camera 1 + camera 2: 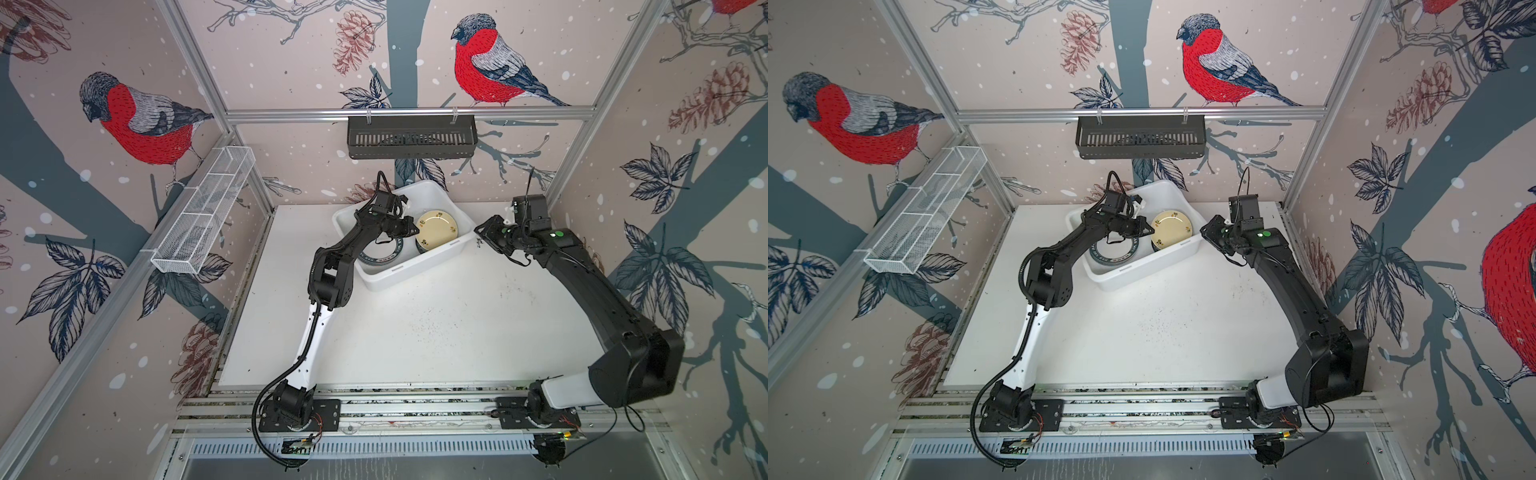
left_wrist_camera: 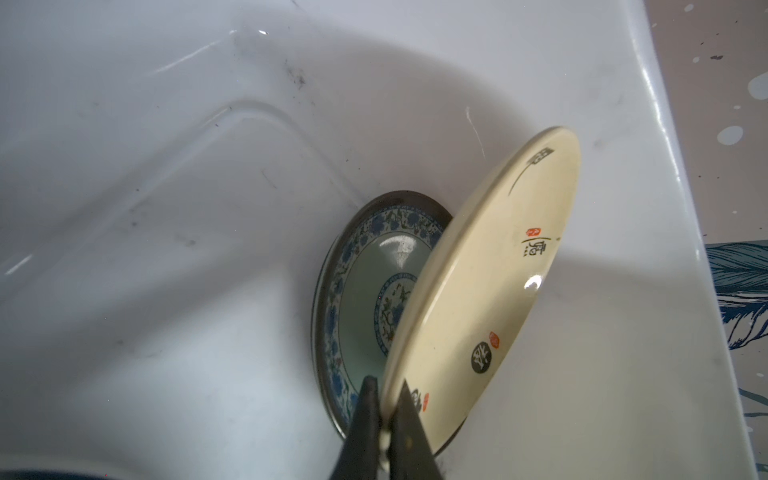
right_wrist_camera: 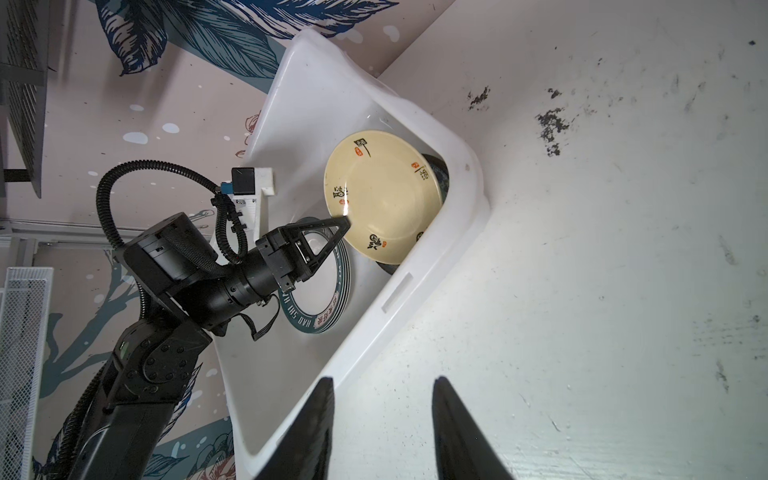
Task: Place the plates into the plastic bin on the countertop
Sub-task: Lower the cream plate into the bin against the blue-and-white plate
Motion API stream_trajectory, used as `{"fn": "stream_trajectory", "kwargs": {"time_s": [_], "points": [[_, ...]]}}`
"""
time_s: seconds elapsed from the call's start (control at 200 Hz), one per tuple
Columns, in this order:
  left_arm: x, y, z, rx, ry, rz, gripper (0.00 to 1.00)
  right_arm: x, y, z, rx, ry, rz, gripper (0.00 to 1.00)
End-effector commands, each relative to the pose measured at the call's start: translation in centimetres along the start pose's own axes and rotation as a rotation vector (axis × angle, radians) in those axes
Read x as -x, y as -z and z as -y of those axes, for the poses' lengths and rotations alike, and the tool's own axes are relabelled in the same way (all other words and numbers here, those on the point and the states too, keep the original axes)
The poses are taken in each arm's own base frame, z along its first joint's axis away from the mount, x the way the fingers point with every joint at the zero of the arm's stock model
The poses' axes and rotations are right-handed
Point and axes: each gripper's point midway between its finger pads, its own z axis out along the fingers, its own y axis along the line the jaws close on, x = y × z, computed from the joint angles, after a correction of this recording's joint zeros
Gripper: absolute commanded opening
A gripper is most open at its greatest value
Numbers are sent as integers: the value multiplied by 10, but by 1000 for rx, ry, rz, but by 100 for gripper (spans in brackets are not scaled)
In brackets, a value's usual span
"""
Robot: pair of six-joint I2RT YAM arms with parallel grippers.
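The left tool [image 2: 386, 399] is clamped on the rim of the pale yellow plate [image 2: 490, 282]. The plate hangs tilted inside the plastic bin [image 1: 399, 279], at the bin's end nearest the right arm, above the teal floral plate [image 2: 365, 291] that lies flat on the bin's floor; whether the two touch I cannot tell. At the bin's other end, under the left arm, the green-lettered plates [image 3: 328, 320] lie stacked flat. The right tool [image 3: 384, 386] has its fingers apart and empty, just outside the bin's long wall, over the bare tabletop [image 1: 436, 332]. The yellow plate looks rigid, glazed and slick. It is probably light enough for a one-point pinch, yet apt to pivot or slide between the fingers, and a drop onto the ware below could chip it. I judge the rim to be the only workable hold, taken deep enough that the fingers bear on both faces, and the plate wants lowering close to flat before the tool lets go
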Motion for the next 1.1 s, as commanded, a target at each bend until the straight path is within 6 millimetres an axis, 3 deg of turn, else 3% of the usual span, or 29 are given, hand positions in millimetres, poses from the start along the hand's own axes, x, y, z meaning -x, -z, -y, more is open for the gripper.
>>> {"fn": "stream_trajectory", "kwargs": {"time_s": [0.0, 0.66, 1.096], "points": [[6, -3, 3, -11, -28, 24, 0, 1, -1, -2, -1, -2, 5, 41], [4, -11, 5, -11, -48, 20, 0, 0, -8, 0, -2, 5, -6, 41], [3, -12, 10, -24, -53, 19, 6, -1, -14, 0, 4, 4, -15, 41]]}}
